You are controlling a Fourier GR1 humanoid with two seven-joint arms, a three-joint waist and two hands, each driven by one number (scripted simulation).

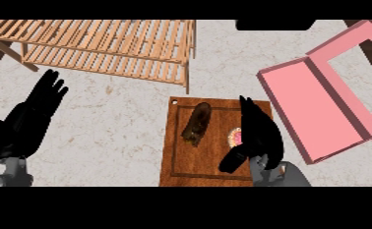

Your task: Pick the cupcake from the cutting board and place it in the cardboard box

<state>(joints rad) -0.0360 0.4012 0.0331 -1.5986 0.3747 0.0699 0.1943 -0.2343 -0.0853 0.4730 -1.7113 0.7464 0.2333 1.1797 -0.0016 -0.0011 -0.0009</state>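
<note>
While our right hand [258, 133], fingers straight and holding nothing, half hides the pink cupcake [235, 136], a brown lump [197, 123] lies just beside.

A slatted wooden rack [109, 46] stands on the speckled desk [116, 120]. A dark brown item [197, 124] lies near the rack's right corner.

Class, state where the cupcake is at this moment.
Head view: the cupcake lies on the board's right side, between a brown item and the right robot hand, which partly hides it.
</note>
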